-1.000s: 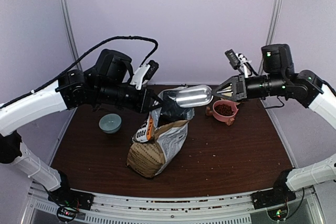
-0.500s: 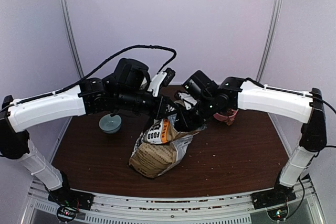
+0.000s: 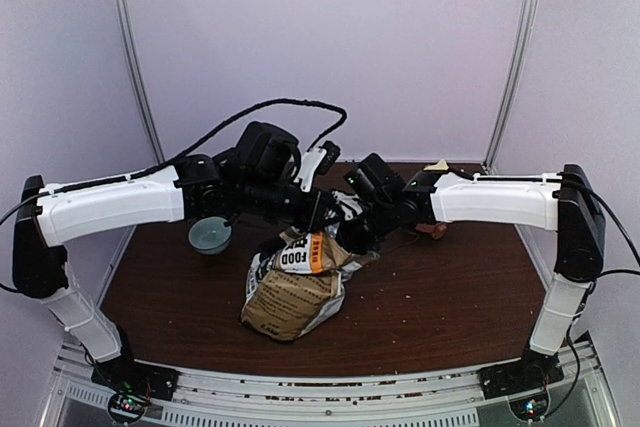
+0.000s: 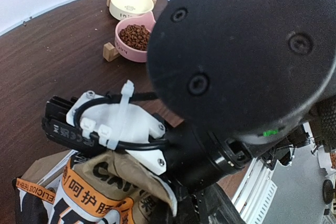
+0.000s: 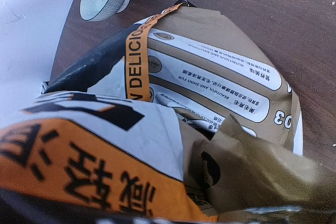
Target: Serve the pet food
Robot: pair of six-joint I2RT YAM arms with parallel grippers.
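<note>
Seen from above, both arms reach inward and meet over a brown kraft bag (image 3: pixel 290 292) that stands slumped on the middle of a dark wooden worktop (image 3: pixel 450 297). The left claw (image 3: pixel 322 212) is clenched tight at the bag's raised upper edge. Whether it pinches the paper cannot be told. The right claw (image 3: pixel 352 237) is sunk into the bag's open mouth, just beside the left one, and its fingers are hidden, so its state cannot be told.

From the left wrist, the pet food (image 4: pixel 137 36) shows as reddish-brown pellets filling a pink bowl (image 4: pixel 122 45) towards the back of the worktop, apart from both claws and from the bag. A cream bowl (image 4: pixel 129 4) with cat ears stands just behind it. No pellets can be seen inside the bag. A pale green bowl (image 3: pixel 210 235) sits to the bag's left.
</note>
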